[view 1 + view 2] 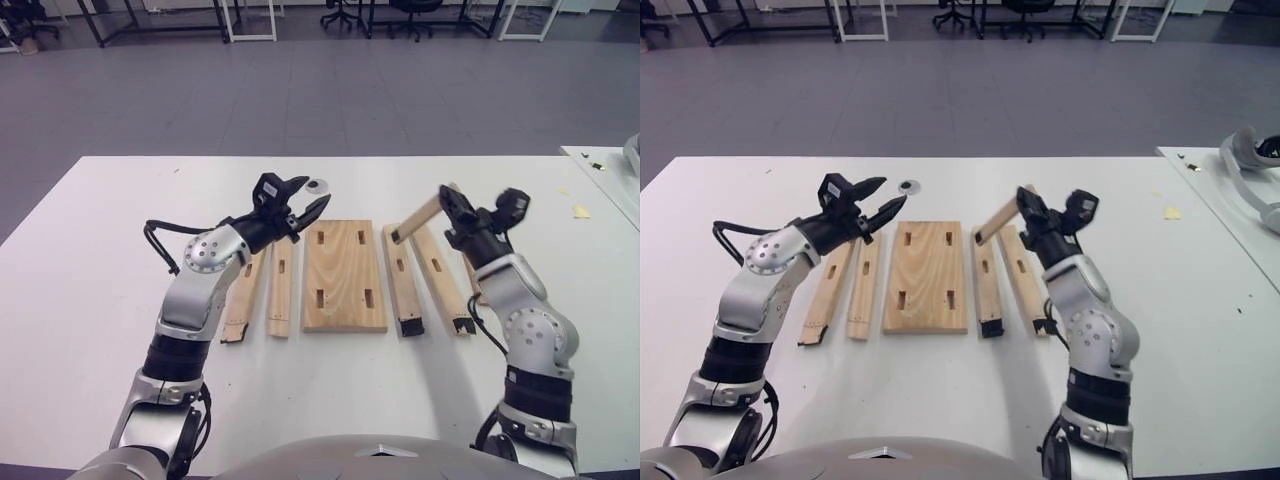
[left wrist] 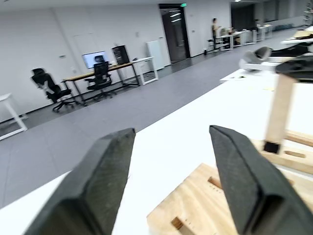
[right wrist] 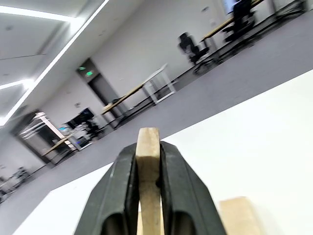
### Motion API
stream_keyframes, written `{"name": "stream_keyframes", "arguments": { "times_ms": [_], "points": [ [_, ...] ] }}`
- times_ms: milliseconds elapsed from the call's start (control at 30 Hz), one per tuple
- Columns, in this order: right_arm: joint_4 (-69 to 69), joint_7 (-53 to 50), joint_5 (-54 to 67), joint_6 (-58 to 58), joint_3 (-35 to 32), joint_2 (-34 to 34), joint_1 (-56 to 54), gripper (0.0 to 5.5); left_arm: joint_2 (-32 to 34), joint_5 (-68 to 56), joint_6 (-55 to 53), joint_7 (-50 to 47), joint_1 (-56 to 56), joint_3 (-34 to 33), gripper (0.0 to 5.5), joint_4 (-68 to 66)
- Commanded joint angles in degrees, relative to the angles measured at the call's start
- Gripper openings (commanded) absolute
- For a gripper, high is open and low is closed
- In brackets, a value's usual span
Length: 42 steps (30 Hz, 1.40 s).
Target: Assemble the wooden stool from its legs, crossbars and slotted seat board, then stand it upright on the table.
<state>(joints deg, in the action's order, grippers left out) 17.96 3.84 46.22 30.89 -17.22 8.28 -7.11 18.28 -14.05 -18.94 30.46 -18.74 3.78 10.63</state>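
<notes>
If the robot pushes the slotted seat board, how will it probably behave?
The seat board looks like solid flat wood, so it is probably stiff and unlikely to roll or tip. Lying flat on the smooth white table, it would likely slide easily.

The left arm (image 1: 190, 300) and right arm (image 1: 520, 290) wear silver-grey shells, each with a round joint cap (image 1: 205, 252) ringed by small dark screws. Black collars (image 1: 172, 358) band the upper arms. A black cable (image 1: 160, 232) loops beside the left elbow. The left hand (image 1: 314, 192) and right hand (image 1: 448, 197) are matte black with tapering wedge fingers.
</notes>
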Motion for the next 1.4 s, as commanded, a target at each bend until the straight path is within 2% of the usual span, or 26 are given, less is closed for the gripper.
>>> {"name": "stream_keyframes", "arguments": {
  "times_ms": [33,233,533,767,1033,1133,1400],
  "points": [
    [1.69,1.20,-3.00,-2.06,1.51,-0.61,3.92,0.42,-1.21,-0.23,-1.10,-3.26,-0.36,-2.48,2.94,-1.71],
    [-0.42,2.15,-7.84,-5.86,5.17,-3.54,6.78,0.42,-2.48,-2.73,-2.35,-6.28,-1.56,-7.22,2.94,-3.35],
    [-4.62,2.47,-16.35,-9.76,8.38,-3.18,8.44,0.42,-2.67,-2.65,-2.69,-6.66,-1.54,-7.63,2.94,-3.56],
    [-4.00,3.03,-32.38,-9.67,20.46,2.92,10.22,0.42,-2.44,-2.25,-2.65,-6.73,-1.61,-7.69,2.94,-3.68],
    [-8.71,4.50,-32.68,-6.13,19.70,3.48,13.37,0.42,-2.31,-1.71,-2.36,-6.94,-1.35,-7.61,2.94,-3.80],
    [-10.76,6.23,-34.76,-4.87,22.23,5.09,14.89,0.42,-2.32,-1.59,-2.33,-6.94,-1.43,-7.47,2.94,-3.85],
    [-17.95,8.88,-36.30,-9.61,24.05,6.44,18.94,0.42,-2.45,-1.44,-2.36,-7.04,-1.06,-7.32,2.94,-3.59]
  ]
}}
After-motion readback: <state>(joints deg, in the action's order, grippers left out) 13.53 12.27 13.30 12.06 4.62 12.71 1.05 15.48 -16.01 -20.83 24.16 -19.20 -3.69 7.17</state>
